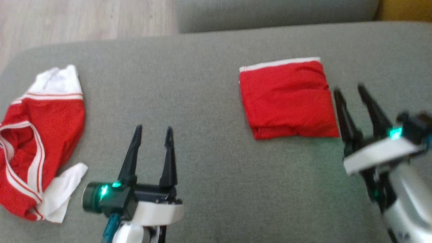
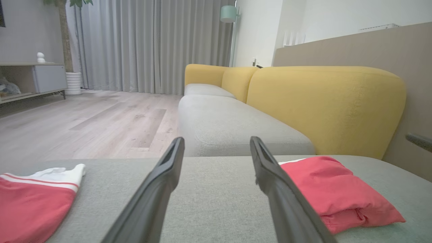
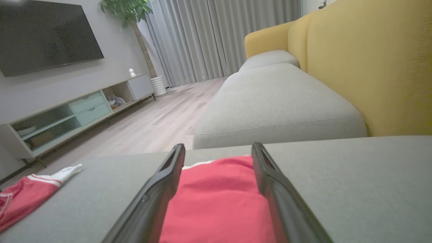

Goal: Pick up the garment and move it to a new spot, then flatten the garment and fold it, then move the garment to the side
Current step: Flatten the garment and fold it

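A folded red garment point(image 1: 287, 98) with a white band along its far edge lies flat on the grey sofa cushion point(image 1: 202, 84). My right gripper point(image 1: 349, 88) stands open just off the garment's right edge, blurred in the head view. In the right wrist view the garment point(image 3: 216, 199) shows between that gripper's point(image 3: 217, 146) spread fingers. My left gripper point(image 1: 153, 130) is open over bare cushion, left of the garment and well apart from it. The left wrist view has the garment point(image 2: 334, 192) to the right of the open left gripper point(image 2: 216, 141).
A second red and white garment point(image 1: 37, 135) lies crumpled at the cushion's left end. Wooden floor point(image 1: 84, 20) lies beyond the far left edge. A yellow backrest point(image 2: 324, 108) rises on the right. Another grey seat point(image 2: 229, 125) adjoins the far edge.
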